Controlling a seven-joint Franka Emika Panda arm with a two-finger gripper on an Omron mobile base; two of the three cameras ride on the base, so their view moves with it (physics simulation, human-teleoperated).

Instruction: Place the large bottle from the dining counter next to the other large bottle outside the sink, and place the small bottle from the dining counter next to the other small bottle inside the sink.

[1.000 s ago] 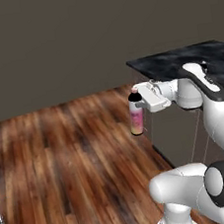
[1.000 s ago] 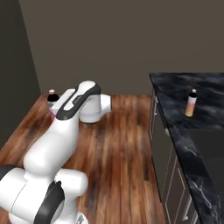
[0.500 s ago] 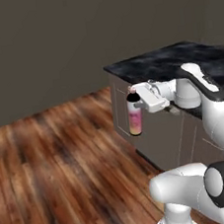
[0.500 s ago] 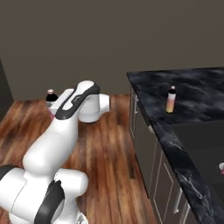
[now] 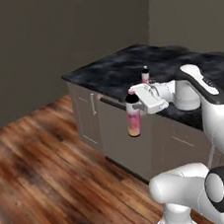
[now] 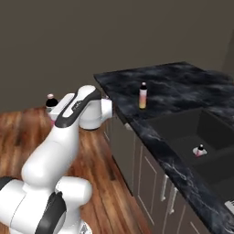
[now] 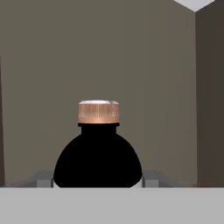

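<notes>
Right now the gripper (image 5: 135, 101) is clamped around the upper part of the large bottle (image 5: 132, 117), which hangs upright out in front of the arm, over the wooden floor (image 5: 46, 167) and off the near edge of the table (image 5: 128, 67). From the hand view, the bottle's dark shoulder and copper-coloured cap (image 7: 99, 112) sit squarely between the jaws, so the hold looks centred.

By my reading the step in hand is the carry to the sink side. To do it well, keep the bottle vertical and high enough to pass over the table's lip, then bring it across toward the other large bottle (image 6: 143, 96), which stands beyond and to the right of the gripper, on the dark slab just short of the sink (image 6: 201, 132). Set it down beside that bottle, near but not touching, since a nudge could topple either tall, narrow body. Release only once the base rests flat.

Farther right again, down in the basin, sits the small bottle (image 6: 199, 150).

The table is a glossy black veined top on grey cabinet fronts (image 5: 122, 142). Plain dark walls (image 5: 50, 37) close the room behind it.
</notes>
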